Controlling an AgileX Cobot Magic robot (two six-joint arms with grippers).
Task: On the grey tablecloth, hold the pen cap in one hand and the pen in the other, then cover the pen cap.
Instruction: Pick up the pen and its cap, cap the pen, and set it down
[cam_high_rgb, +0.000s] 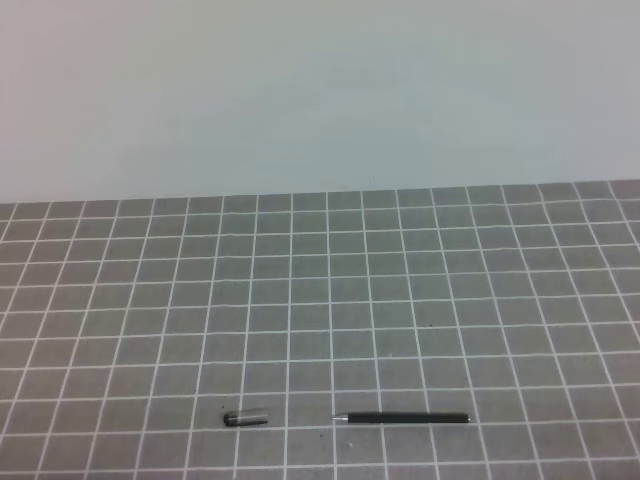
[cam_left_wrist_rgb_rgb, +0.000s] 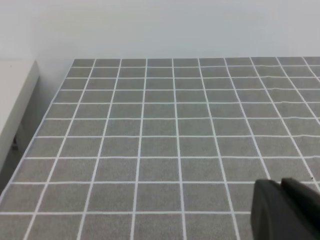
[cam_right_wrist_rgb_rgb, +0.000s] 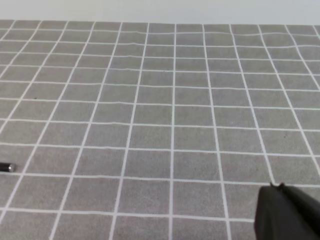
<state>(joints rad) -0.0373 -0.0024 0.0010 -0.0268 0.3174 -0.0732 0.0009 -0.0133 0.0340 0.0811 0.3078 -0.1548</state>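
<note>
Both things are lying near the front edge of the grey tablecloth (cam_high_rgb: 400, 300), untouched. The pen cap (cam_high_rgb: 245, 418) is sitting left of centre, the pen (cam_high_rgb: 405, 418) just right of centre, a couple of squares of bare cloth between them. Both long axes are running left-right, roughly in one line; the pen's silvery tip is pointing left, toward the cap.

No arm is showing in the high view. The left gripper (cam_left_wrist_rgb_rgb: 285, 210) is showing only as a dark tip at the bottom right of its own wrist view, fingers pressed together, nothing held. The right gripper (cam_right_wrist_rgb_rgb: 282, 212) is looking the same in its view: closed, empty. The pen's blunt end (cam_right_wrist_rgb_rgb: 6, 167) is just peeking in at that view's left edge, so the pen is lying left of and slightly beyond the right fingers.

Judging by sides, the cap is falling to the left arm and the pen to the right. Both need to open before reaching down.

Cap: short, stubby, dark, rounded end. Pen: slim, straight, black. Beyond them, just gridded cloth and a pale wall.
</note>
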